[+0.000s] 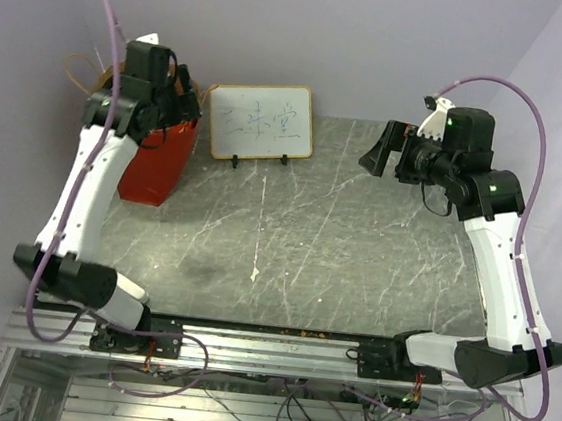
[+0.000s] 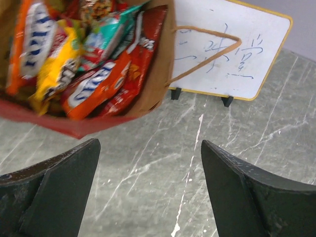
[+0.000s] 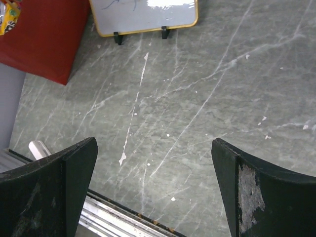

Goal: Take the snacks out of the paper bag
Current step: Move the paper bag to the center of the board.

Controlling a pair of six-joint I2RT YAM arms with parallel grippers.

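Observation:
The red paper bag [image 1: 155, 165] stands at the far left of the table, its mouth partly hidden by my left arm. In the left wrist view the bag [image 2: 158, 74] shows its brown inside, filled with several glossy snack packets [image 2: 94, 84], red, orange, yellow and teal. My left gripper [image 2: 150, 148] is open and empty, held above the table just beside the bag's mouth. My right gripper [image 3: 154, 143] is open and empty, high over the right side of the table; in the top view it [image 1: 388, 149] is far from the bag. The bag's red wall [image 3: 44, 39] shows in the right wrist view.
A white framed writing board [image 1: 260, 123] stands upright at the back, just right of the bag; it also shows in the left wrist view [image 2: 232, 49] and the right wrist view [image 3: 143, 15]. The table's metal front rail [image 3: 113, 217] lies below the right gripper.

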